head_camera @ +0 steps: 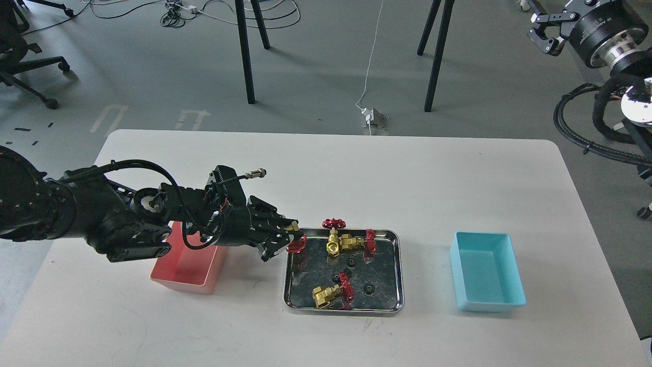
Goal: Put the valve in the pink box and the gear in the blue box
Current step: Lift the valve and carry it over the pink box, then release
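Fingers of the left gripper (291, 235) clamp a valve (295, 243) at the steel tray's (397, 270) left rim. Pink box (181, 278) sits behind the gripper, under the wrist; blue box (504, 300) lies well beyond the tray. Right gripper (546, 31), raised far off, stands parted.

Left arm hides much of the pink box (178, 272).

Head view, down onto table (204, 163)
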### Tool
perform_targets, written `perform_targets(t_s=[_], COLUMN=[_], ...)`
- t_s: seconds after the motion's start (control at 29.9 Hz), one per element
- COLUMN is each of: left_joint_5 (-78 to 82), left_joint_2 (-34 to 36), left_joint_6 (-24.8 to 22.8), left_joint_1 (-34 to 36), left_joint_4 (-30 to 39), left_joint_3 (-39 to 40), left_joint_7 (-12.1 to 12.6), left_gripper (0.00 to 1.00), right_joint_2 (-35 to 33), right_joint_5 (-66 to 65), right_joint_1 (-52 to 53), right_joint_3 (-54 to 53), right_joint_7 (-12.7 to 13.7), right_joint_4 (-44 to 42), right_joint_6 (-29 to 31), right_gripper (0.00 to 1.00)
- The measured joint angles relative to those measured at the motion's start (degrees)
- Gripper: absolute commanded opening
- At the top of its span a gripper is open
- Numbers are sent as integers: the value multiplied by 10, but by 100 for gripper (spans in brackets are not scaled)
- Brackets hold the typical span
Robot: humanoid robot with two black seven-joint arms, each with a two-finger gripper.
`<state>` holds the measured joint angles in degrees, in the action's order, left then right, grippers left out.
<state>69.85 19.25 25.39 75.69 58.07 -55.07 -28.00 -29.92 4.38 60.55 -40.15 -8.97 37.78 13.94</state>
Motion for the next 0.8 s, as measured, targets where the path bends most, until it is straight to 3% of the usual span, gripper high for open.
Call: perform_targets(t_s=[0.4,0.53,0.8], left_joint_5=[29,67,111], left_joint_2=[171,229,285], left_joint_6=[0,0,0], left_joint_1=[56,55,20], left_joint_4=[142,171,161], left_joint_3=[31,31,33], left_joint_7=[0,0,0], left_gripper=[18,18,18], right_joint_2=[34,53,64], right_joint_5=[1,1,2], right_joint_1=[105,120,112], right_joint_3=[-27,-25,-25], right_joint_7=[3,12,12], right_joint_4=[-23,-56,-63], right_joint_6=[-139,-152,-151], right_gripper=[100,100,100])
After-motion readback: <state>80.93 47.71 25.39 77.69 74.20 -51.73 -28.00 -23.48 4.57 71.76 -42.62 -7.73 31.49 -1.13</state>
